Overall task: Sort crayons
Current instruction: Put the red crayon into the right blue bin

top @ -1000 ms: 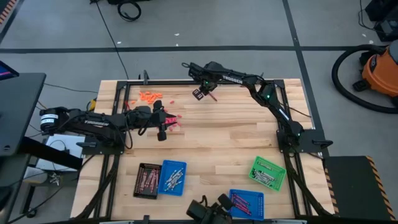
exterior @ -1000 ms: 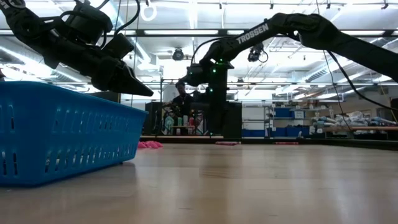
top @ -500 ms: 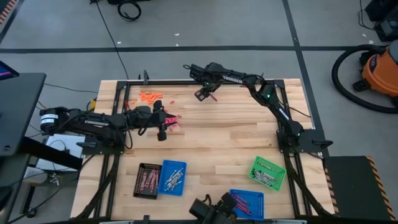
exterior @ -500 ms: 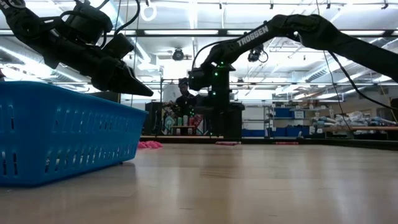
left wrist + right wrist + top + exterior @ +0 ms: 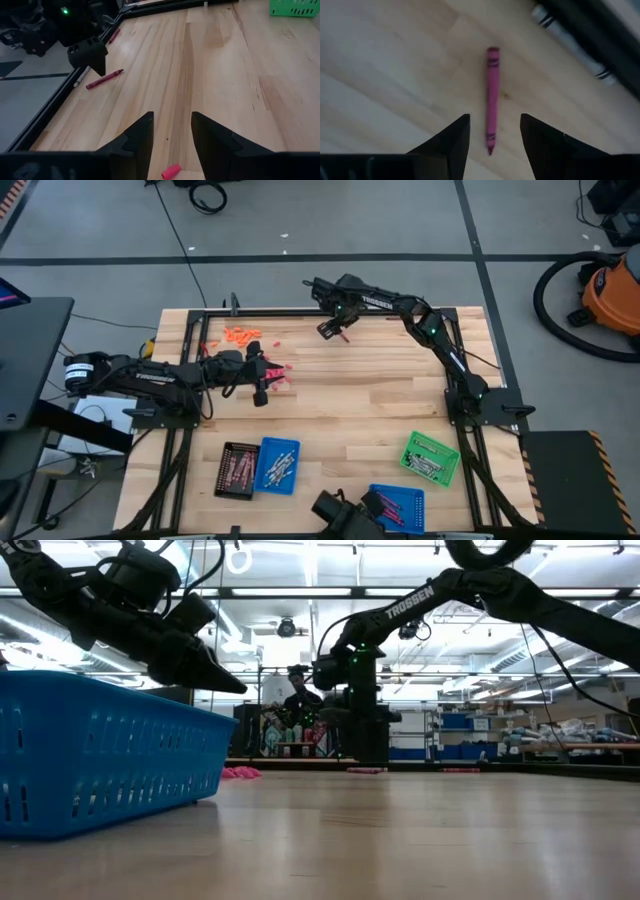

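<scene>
Your right gripper [image 5: 491, 131] hangs over the pale wooden table [image 5: 350, 395] near twelve o'clock, jaws spread, a slim magenta wax crayon [image 5: 492, 100] lying flat beneath the gap, untouched. Your left gripper [image 5: 171, 134], around nine o'clock, stands parted above a pink crayon stub [image 5: 171, 171].

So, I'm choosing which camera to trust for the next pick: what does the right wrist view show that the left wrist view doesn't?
Only the right wrist view shows the right gripper open over the pink crayon.

Only the left wrist view shows the green tray, a pink stub and the open left gripper.

Both show that pink crayon, the grey crayon by the table's dark edge and the wooden table.
</scene>
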